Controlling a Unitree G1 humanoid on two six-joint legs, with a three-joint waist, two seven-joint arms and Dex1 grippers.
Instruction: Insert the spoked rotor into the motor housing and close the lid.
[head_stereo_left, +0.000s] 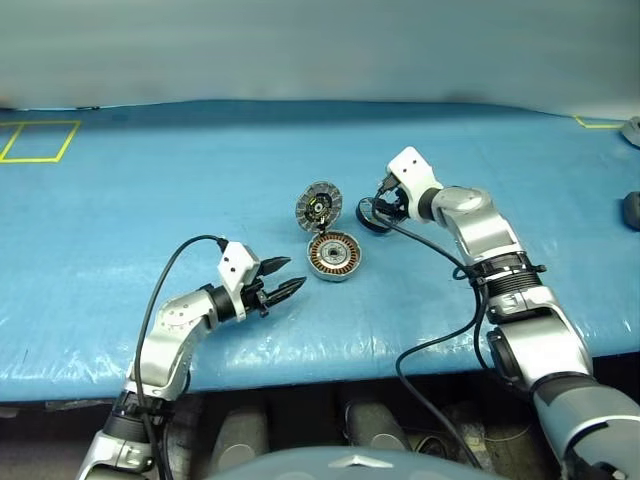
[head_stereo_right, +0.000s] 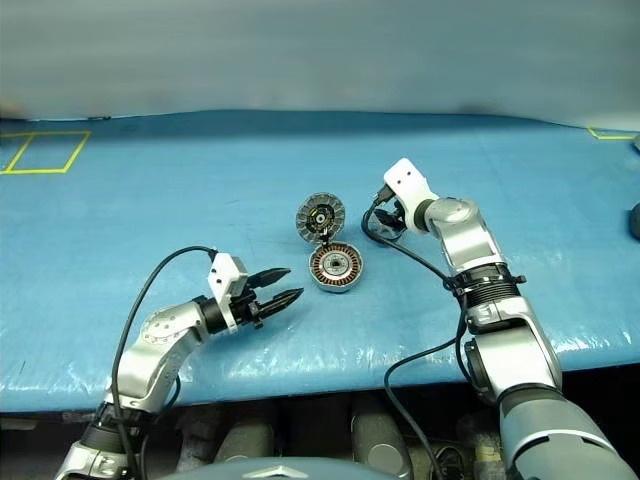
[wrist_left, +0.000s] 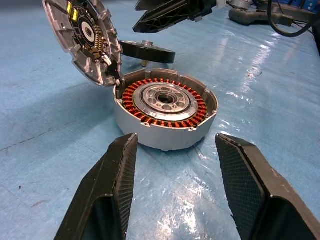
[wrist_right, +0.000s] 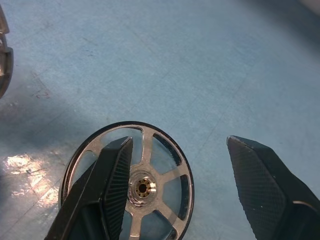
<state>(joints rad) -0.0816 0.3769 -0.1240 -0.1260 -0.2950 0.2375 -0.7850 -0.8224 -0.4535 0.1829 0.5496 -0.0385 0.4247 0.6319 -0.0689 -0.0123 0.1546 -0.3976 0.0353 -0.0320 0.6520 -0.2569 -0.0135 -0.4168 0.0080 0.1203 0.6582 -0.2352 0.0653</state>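
The rotor (wrist_right: 131, 186) lies flat on the blue counter (head_stereo_left: 120, 220), to the right of the housing (head_stereo_left: 334, 255) and apart from it. The right wrist view looks straight down on it: black rim, shiny spokes and a small hub, with one finger (wrist_right: 107, 187) of the right claw (wrist_right: 190, 165) passing in front of its rim and the other finger over bare counter beside it. Whether that finger touches the rotor cannot be told. From the head views the rotor is little more than a dark ring under the right claw (head_stereo_left: 385, 210), its spokes not to be made out.

The left wrist view gives the housing close up: a silver cup sitting on the counter, a ring of copper windings around a silver centre with a dark bore. The lid (wrist_left: 85, 37) stands nearly upright on its hinge at the cup's far edge, inner face turned toward the camera. Behind the cup that view also catches the rotor edge-on, with the right claw's dark fingers above it.

The right claw's fingers are spread wide apart and grip nothing. The left claw (head_stereo_left: 283, 279) hovers near the housing on its left, pointing at it, fingers apart with nothing between them; in its own wrist view the cup sits beyond the two fingertips.
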